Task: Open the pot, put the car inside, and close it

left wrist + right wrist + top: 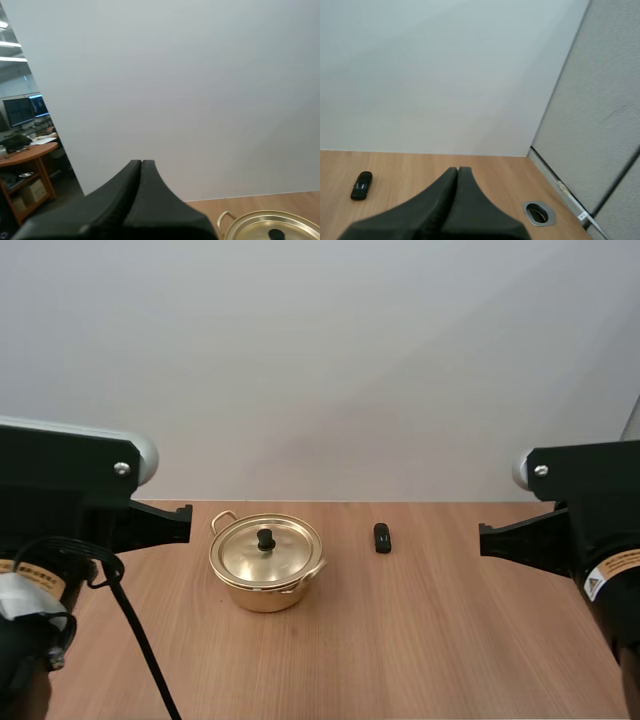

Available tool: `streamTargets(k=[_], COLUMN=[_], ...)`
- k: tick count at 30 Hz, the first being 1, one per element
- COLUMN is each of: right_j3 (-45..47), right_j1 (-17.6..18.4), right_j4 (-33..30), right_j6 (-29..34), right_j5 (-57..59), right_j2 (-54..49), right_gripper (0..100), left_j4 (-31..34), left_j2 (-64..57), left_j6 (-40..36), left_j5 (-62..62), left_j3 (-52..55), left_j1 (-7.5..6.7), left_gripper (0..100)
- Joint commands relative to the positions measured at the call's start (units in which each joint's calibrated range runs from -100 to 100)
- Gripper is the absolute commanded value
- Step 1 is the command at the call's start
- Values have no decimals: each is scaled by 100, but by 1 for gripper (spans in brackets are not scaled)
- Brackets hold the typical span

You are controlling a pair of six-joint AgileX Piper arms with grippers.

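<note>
A gold pot [266,565] with its lid [266,549] on and a black knob stands on the wooden table [420,640], left of centre. A small black toy car [382,537] lies to its right, near the back edge. My left gripper [141,162] is shut, raised at the left side with the pot's lid [272,228] just beyond it. My right gripper [457,169] is shut too, raised at the right side, and the car [361,185] lies off to its side on the table.
A white wall runs along the table's back edge. A grey partition stands at the table's right, and a round cable hole [538,212] sits in the tabletop near it. Bare wood spreads in front of the pot and car.
</note>
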Motion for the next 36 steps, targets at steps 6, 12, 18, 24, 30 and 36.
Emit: streamTargets(k=[6, 12, 18, 24, 30, 36], right_j3=[-609, -620, -976, -1005, -1005, -1005], right_j1=[-54, -54, -54, -54, -54, -54], right_j4=[1460, 4641, 4801, 4905, 4916, 4906], right_j6=[-1235, -3988, -3756, -3821, -3821, -3821], right_j5=[-156, -239, 361, 253, 251, 251], right_j2=[195, 1450, 3209, 3603, 3552, 3550], right_gripper=[0, 0, 0, 0, 0, 0], left_j4=[-295, -1170, -3181, -3490, -3689, -3884], left_j2=[113, 774, 3371, 5943, 7534, 8468], left_j6=[403, 1473, 3561, 3762, 3607, 3566], left_j5=[1044, 60, 2862, 4277, 4460, 4184], left_j3=[-1582, -1441, -1799, -2236, -2335, -2352], left_j1=[4, 4, 4, 4, 4, 4], left_gripper=[0, 0, 0, 2, 60, 97])
